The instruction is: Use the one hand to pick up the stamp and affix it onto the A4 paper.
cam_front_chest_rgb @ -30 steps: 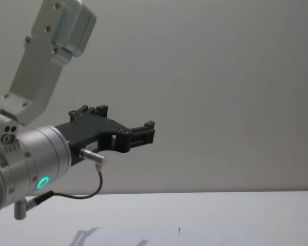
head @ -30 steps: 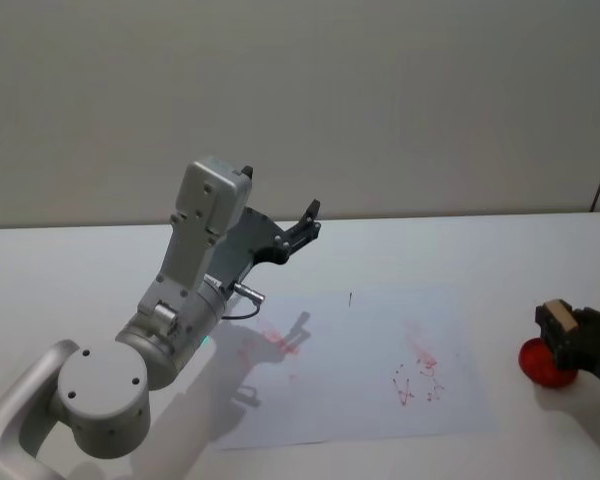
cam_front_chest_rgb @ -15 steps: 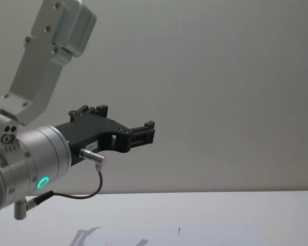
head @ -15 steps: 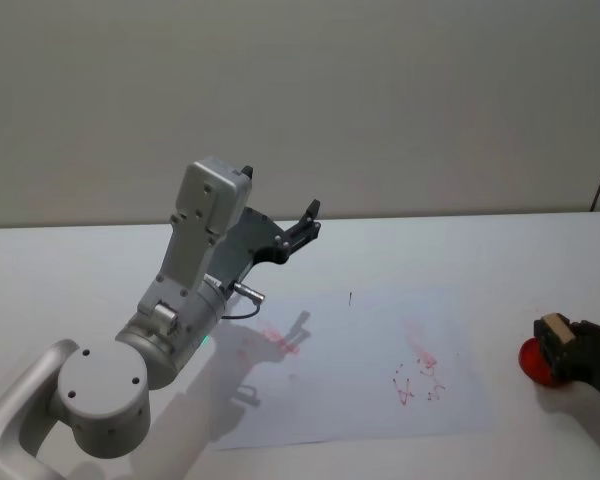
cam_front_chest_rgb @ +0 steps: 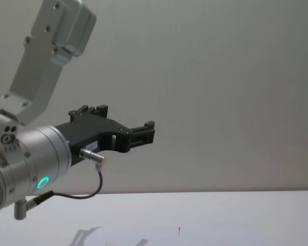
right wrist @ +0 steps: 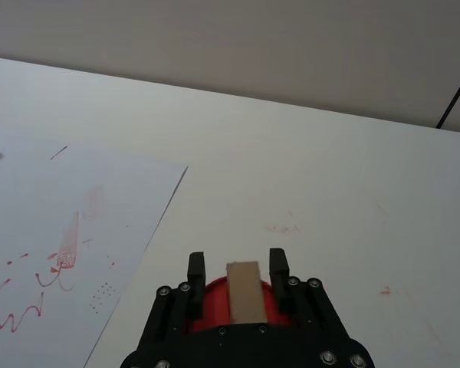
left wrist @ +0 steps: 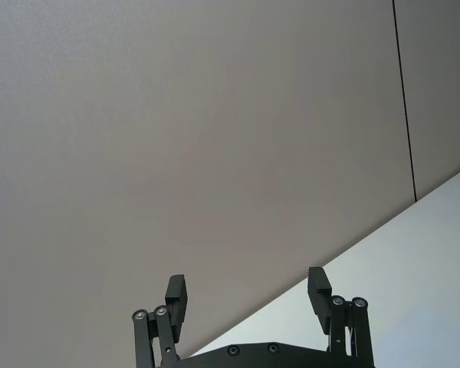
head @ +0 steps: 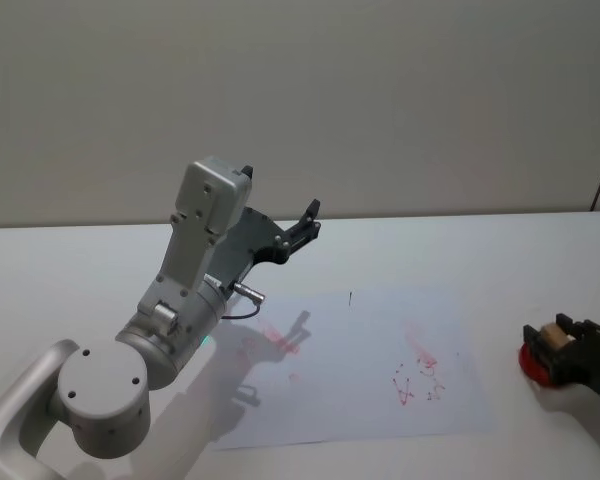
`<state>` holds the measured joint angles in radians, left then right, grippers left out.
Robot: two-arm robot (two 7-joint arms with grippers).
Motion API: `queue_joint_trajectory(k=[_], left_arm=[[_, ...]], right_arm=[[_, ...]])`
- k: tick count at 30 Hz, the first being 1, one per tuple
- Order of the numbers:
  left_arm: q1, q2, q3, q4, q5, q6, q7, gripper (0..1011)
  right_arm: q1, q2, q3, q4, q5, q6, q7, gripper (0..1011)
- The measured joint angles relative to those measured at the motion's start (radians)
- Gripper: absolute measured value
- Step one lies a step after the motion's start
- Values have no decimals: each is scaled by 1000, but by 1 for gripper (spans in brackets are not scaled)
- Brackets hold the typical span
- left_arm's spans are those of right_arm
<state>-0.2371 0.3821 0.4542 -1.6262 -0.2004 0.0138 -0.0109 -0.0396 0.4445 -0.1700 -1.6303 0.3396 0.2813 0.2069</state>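
Right pincer (right wrist: pixel 237 270) low over red ink pad (right wrist: pixel 238 303), fingers straddling stamp (right wrist: pixel 243 291); loosened, not clamped. A4 paper (right wrist: pixel 84 230) lies beside, awaiting print. Left pincer (left wrist: pixel 248 295) parked high, fingers apart.

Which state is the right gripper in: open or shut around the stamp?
Open. In the right wrist view the right gripper has a gap showing either side of the stamp standing between its fingers.

The small tan wooden rectangular stamp (right wrist: pixel 243 291) stands upright with its paler flat face showing, over a round red pad near the right edge of the white worktop (head: pixel 500 250), between the black claw fingers. The thin white A4 paper sheet (head: pixel 350 370) lies flat mid-worktop, bearing scattered red marks, just beside the stamp and apart from it.
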Motion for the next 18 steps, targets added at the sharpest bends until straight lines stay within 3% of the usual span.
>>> queue_joint_trajectory(k=[6,18], left_arm=[[0,0,0,0,0,0,0,1001],[0,0,0,0,0,0,0,1001]], right_arm=[[3,-1,-1,4,-3,2,3,673],[5,-2,-2,7,-6,4,5,981]])
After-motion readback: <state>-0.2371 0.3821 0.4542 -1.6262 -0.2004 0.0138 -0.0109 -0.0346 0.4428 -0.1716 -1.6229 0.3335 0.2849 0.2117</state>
